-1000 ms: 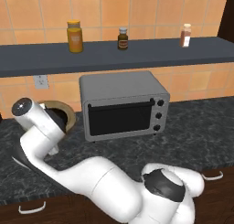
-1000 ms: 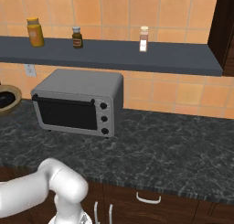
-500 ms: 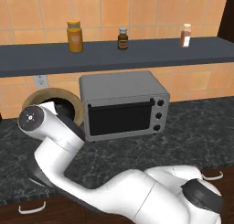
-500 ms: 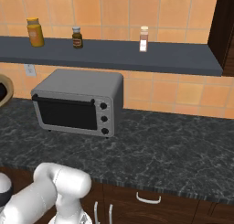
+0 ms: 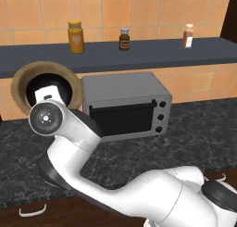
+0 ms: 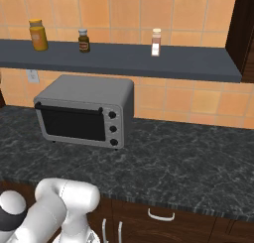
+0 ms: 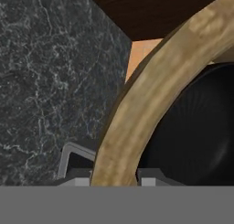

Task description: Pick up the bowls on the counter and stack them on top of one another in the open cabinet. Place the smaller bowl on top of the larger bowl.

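The hand grips the wooden bowl by its thick tan rim: in the hand view the rim runs up between the two finger tips, one on the outer side and one on the dark inner side, so the jaws are closed on the rim. In the left base view the bowl is lifted off the worktop and tipped on edge, its opening facing the camera, up at the level of the dark grey shelf and just left of the toaster oven. The bowl's inside looks dark from both of these views. The white arm bends up from the lower right and partly covers the bowl's lower right. On the shelf stand three containers: a yellow jar, a small brown bottle and a pale spice bottle with a reddish band. In the right base view the toaster oven sits on the black marbled worktop under the same shelf, with dark wood drawers and white curved handles below.
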